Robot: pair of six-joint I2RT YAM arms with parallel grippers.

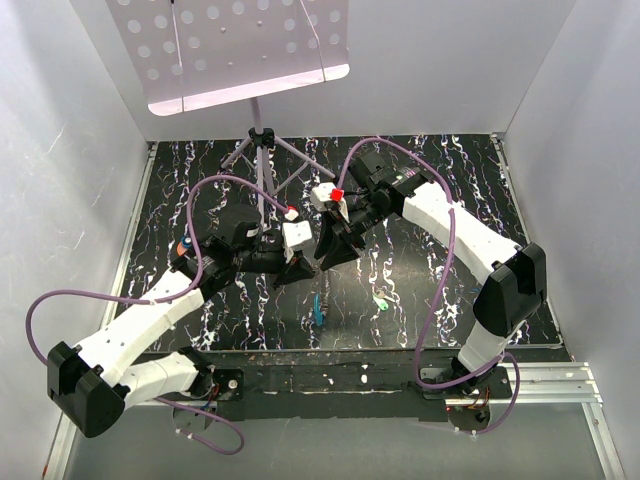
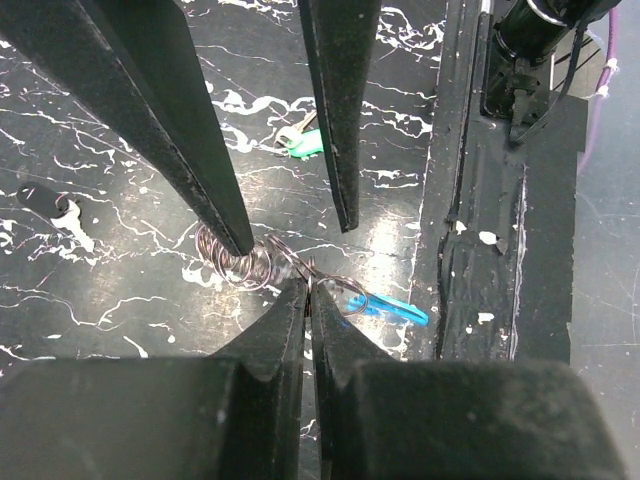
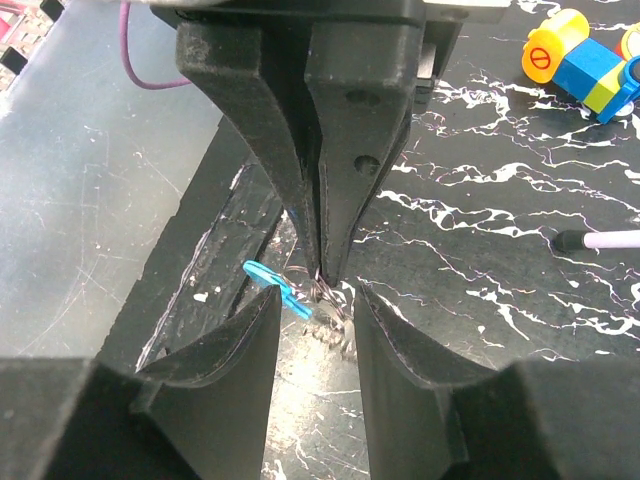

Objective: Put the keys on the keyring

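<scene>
Pinching the keyring: left fingers shut on it, right fingers spread

Top view: the left gripper (image 1: 295,272) and right gripper (image 1: 328,258) meet tip to tip. The keyring (image 1: 318,310) shows its blue tag at 6 o'clock of them. The green-headed key (image 1: 383,300) lies at 4 o'clock, well apart.

Left wrist view: the left fingers, pressed together, pinch the ring's wire. Its coil (image 2: 235,265) sits at 10 o'clock of that pinch, right at the tip of one right finger, and the tag lies at 4 o'clock.

Right wrist view: the right fingers stand spread, holding nothing. The ring lies between them and just beyond, under the left tips, with the tag at 9 o'clock.
</scene>
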